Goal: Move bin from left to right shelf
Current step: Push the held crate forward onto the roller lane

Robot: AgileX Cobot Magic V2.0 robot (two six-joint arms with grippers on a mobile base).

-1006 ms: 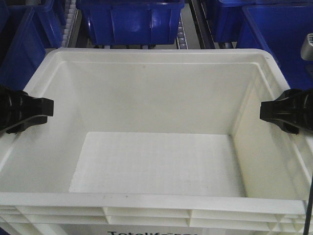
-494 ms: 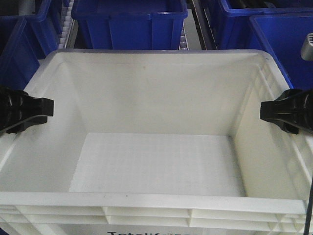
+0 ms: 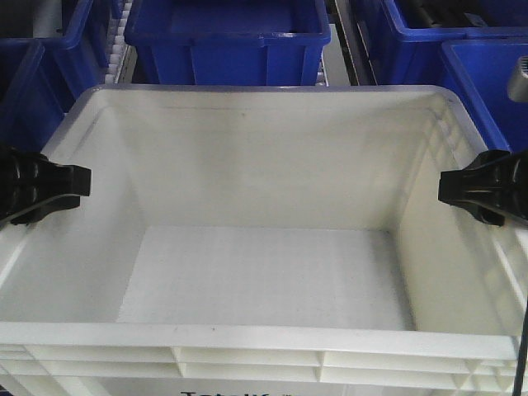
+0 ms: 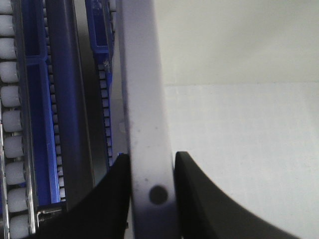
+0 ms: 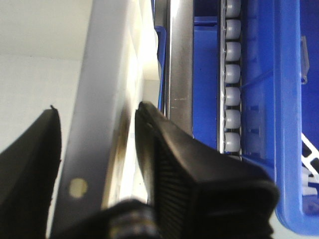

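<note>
We see the bin (image 3: pixel 264 148) filling the front view from centre to 6 o'clock, its print cut off at the bottom edge. Inside it lies only its textured white floor. Our left gripper (image 3: pixel 62 186) bites the side rim at 9 o'clock, and our right gripper (image 3: pixel 462 186) bites the opposite rim at 3 o'clock. The wrist views show what the front view hides: each pair of black fingers (image 4: pixel 117 199) is clenched on the rim, one inside and one outside. They also show white roller wheels (image 5: pixel 232 74) in metal rails (image 5: pixel 179 74) beyond the rim. Several blue bins (image 3: pixel 223 37) crowd 10 to 2 o'clock behind the bin. The one at 1 o'clock holds something dark we cannot make out.
</note>
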